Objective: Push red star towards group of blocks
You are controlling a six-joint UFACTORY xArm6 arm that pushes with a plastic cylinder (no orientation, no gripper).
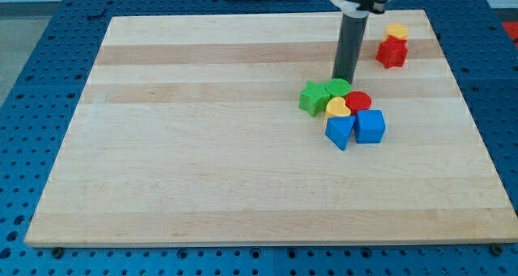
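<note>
One dark rod is all the arm carries; it has no fingers, so nothing spreads, presses or pinches. My tip sits on the desk at the top edge of the cluster, touching or just beside the green round block. Left of that lies the green star. Just below my tip are the yellow heart and the red round block, packed together. Two blue blocks close the cluster at the bottom: one on the left, a cube on the right. The red star lies well apart, up and right of my tip, touching a yellow block above it.
</note>
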